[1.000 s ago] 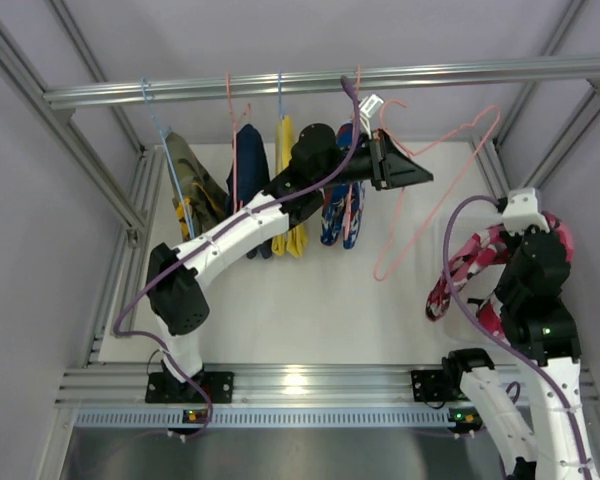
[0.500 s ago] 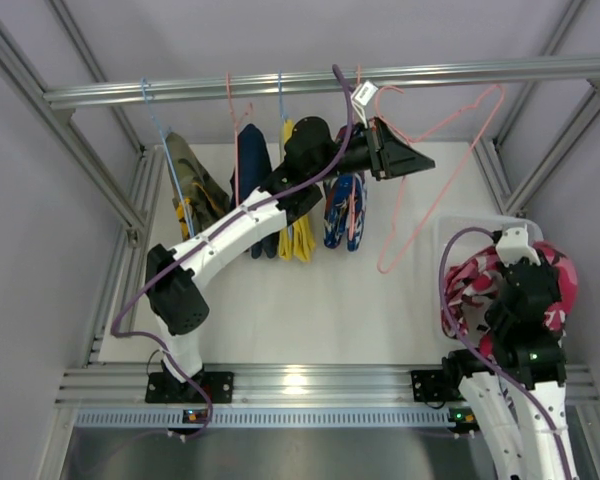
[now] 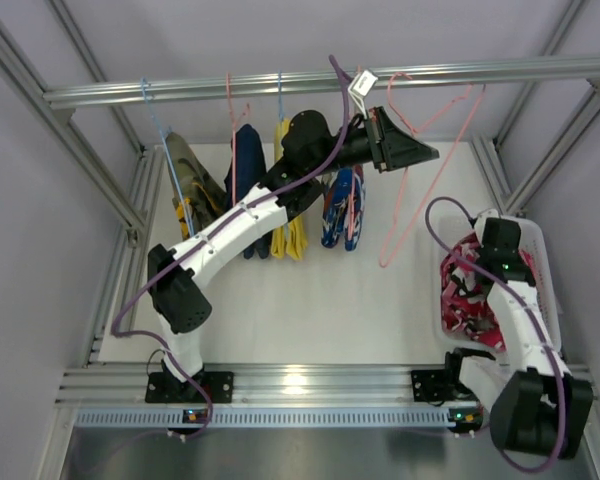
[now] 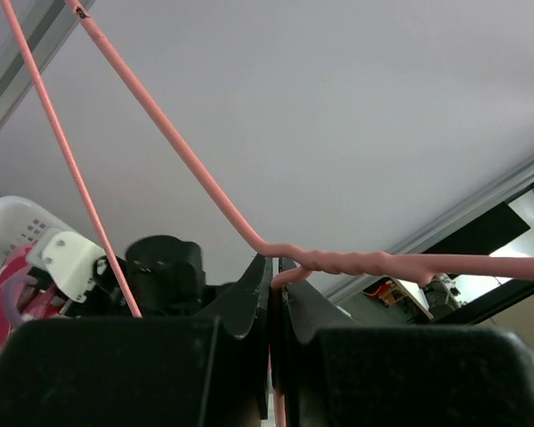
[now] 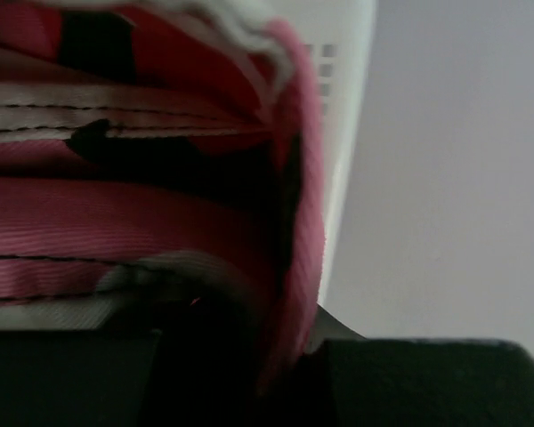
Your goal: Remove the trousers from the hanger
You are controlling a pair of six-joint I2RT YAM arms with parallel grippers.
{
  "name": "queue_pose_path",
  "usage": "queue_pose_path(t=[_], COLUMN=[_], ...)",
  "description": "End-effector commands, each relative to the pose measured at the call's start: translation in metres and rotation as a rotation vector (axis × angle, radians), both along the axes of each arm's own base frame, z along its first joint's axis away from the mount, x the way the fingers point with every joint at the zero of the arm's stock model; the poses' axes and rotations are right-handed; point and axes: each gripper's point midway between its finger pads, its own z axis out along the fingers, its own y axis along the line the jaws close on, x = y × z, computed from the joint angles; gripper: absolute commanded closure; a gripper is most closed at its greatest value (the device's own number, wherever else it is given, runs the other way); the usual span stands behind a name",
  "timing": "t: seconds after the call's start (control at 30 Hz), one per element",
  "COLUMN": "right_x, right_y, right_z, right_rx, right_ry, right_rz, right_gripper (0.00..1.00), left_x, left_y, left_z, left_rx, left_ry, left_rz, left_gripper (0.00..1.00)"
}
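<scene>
My left gripper is shut on the wire of an empty pink hanger and holds it just under the rail. In the left wrist view the jaws pinch the pink hanger below its twisted neck. The red-pink trousers lie in a white basket at the right. My right gripper reaches down into it. In the right wrist view the red-pink trousers fill the left half of the frame and a fold runs down between the jaws. The blue trousers hang on another pink hanger on the rail.
A metal rail crosses the back, with olive, dark navy and yellow garments hanging on it left of the blue pair. Frame posts stand at both sides. The basket wall is close to my right gripper.
My right arm has swung down and carried the red-pink trousers into the white basket. My left gripper has lifted the empty pink hanger a little higher, toward the rail.
</scene>
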Motion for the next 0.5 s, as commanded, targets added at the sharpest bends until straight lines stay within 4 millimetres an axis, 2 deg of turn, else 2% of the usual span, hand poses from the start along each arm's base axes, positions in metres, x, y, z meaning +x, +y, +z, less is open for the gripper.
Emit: queue_pose_path(t=[0.0,0.07,0.1,0.17,0.2,0.23,0.27,0.3,0.37,0.4,0.43,0.47], right_x=[0.036,0.044,0.043,0.046,0.045,0.042,0.043,0.043,0.038,0.038,0.026,0.022], right_y=[-0.004,0.003,0.007,0.021,0.026,0.031,0.040,0.044,0.056,0.059,0.063,0.069], right_z=[0.003,-0.006,-0.009,-0.007,-0.006,0.002,0.006,0.026,0.047,0.067,0.091,0.106], right_rx=[0.112,0.170,0.191,0.243,0.257,0.270,0.304,0.307,0.353,0.355,0.361,0.375], right_ry=[-0.089,-0.080,-0.074,-0.095,-0.106,-0.127,-0.147,-0.210,-0.282,-0.341,-0.431,-0.487], right_rz=[0.022,0.066,0.085,0.162,0.182,0.204,0.237,0.256,0.286,0.299,0.290,0.310], right_gripper=[0.98,0.86,0.67,0.47,0.28,0.22,0.18,0.13,0.11,0.11,0.11,0.11], left_x=[-0.010,-0.012,-0.012,-0.012,-0.012,-0.011,-0.012,-0.011,-0.012,-0.012,-0.014,-0.014], left_y=[0.011,0.013,0.012,0.012,0.013,0.013,0.013,0.013,0.012,0.011,0.011,0.011], left_z=[0.046,0.050,0.050,0.049,0.049,0.049,0.049,0.048,0.047,0.046,0.046,0.045], left_rx=[-0.130,-0.137,-0.137,-0.134,-0.134,-0.133,-0.131,-0.130,-0.128,-0.127,-0.128,-0.126], left_ry=[-0.116,-0.123,-0.122,-0.121,-0.121,-0.119,-0.122,-0.121,-0.116,-0.114,-0.109,-0.107], left_rz=[0.003,-0.001,-0.002,-0.001,-0.001,0.002,0.004,0.004,-0.001,-0.005,-0.013,-0.016], left_gripper=[1.00,1.00,1.00,1.00,1.00,1.00,1.00,1.00,1.00,1.00,1.00,1.00])
